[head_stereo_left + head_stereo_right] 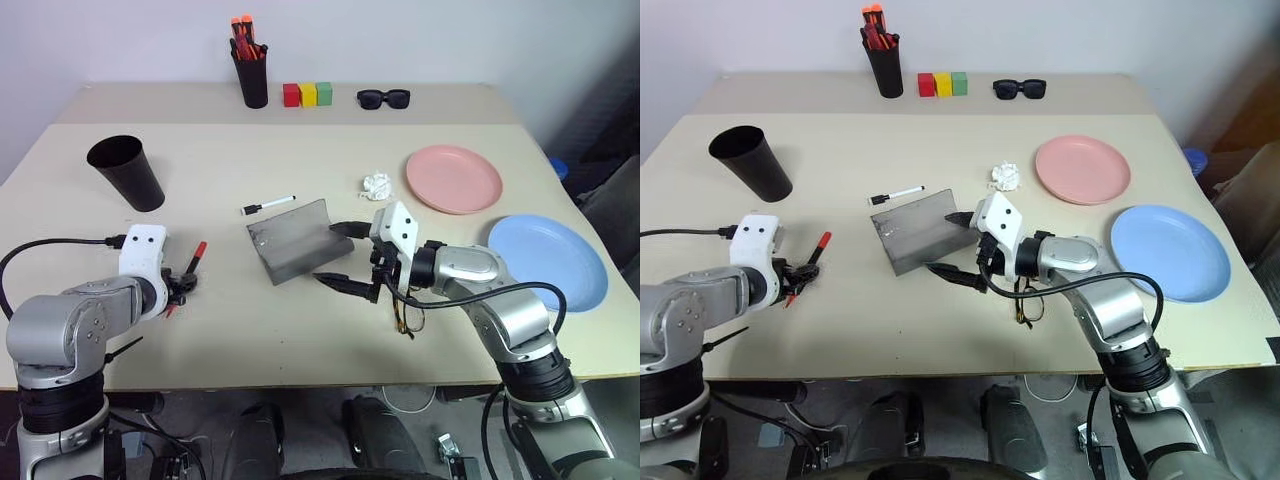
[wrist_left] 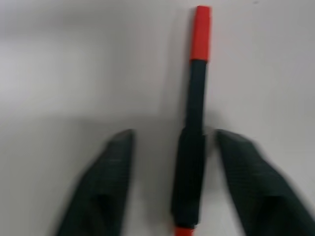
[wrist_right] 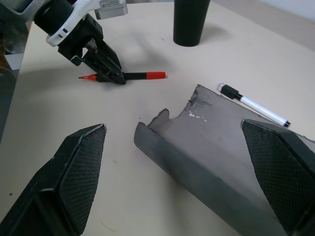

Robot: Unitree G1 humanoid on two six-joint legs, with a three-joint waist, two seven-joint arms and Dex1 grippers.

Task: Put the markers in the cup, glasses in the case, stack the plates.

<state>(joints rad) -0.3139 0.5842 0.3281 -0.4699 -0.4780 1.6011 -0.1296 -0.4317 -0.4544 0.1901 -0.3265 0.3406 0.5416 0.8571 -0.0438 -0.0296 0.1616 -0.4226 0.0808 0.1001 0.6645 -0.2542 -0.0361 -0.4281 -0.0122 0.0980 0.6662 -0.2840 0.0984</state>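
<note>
The black marker with a red cap [image 2: 196, 88] lies on the table between the fingers of my left gripper [image 1: 183, 285]. The gripper is open, with a gap showing on either side of the marker. The white marker [image 1: 268, 206] lies just behind the grey case [image 1: 295, 240], whose lid stands open. My right gripper [image 1: 346, 257] is wide open at the case's right end and holds nothing. The brown glasses [image 1: 405, 318] lie on the table under my right wrist. The black cup [image 1: 128, 172] stands upright at the far left. The pink plate [image 1: 453, 178] and the blue plate [image 1: 548, 260] lie apart on the right.
A crumpled white paper ball [image 1: 378, 185] lies between the case and the pink plate. Along the back edge stand a black pen holder with orange-capped pens [image 1: 250, 70], three coloured blocks [image 1: 307, 94] and black sunglasses [image 1: 383, 98].
</note>
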